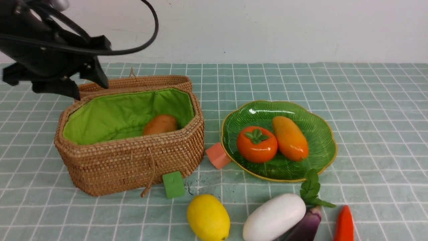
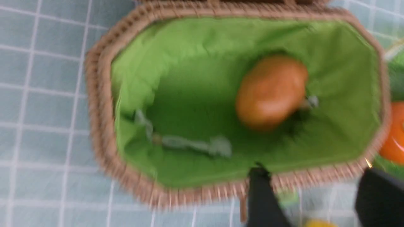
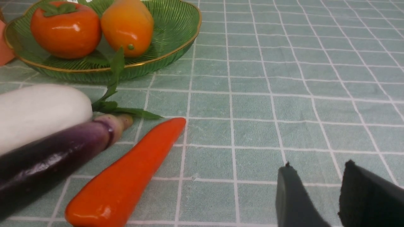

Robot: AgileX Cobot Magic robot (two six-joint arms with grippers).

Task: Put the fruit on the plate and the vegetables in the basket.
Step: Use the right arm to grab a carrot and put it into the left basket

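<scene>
left gripper point(image 2: 318, 201): hovering above the basket, fingers spread apart, nothing between them; judging it is free for the next pick
right gripper point(image 3: 328, 198): hanging low over bare tablecloth point(image 3: 284, 94), near the red pepper's tip, fingers parted and holding nothing; not showing in the front view
basket point(image 1: 133, 164): sitting on the robot's left, lid point(image 1: 140, 82) lying folded back behind, so the green lining is staying open from above
potato point(image 1: 160, 124): lying inside the basket toward the plate end; one vegetable done
plate point(image 1: 321, 134): sitting to the right of the basket, apart from it
persimmon point(image 1: 256, 144): resting on the plate, cap up, touching the mango
mango point(image 1: 290, 138): lying on the plate beside it; two fruits done
lemon point(image 1: 208, 217): waiting on the cloth near the front edge, off the plate; last fruit to go
white vegetable point(image 1: 274, 217): lying on the cloth in front of the plate, leaves reaching the plate rim
eggplant point(image 1: 306, 226): lying pressed against the white vegetable, so gripping either may be nudging the other
red pepper point(image 1: 344, 224): lying just beside the eggplant, closest to the right gripper, likely its easiest pick
green cube point(image 1: 173, 184): sitting at the basket's front wall; not sorting it
salmon cube point(image 1: 218, 155): sitting between basket and plate, at the plate rim; not sorting it
progress: looking under half done, three vegetables and the lemon remaining
</scene>
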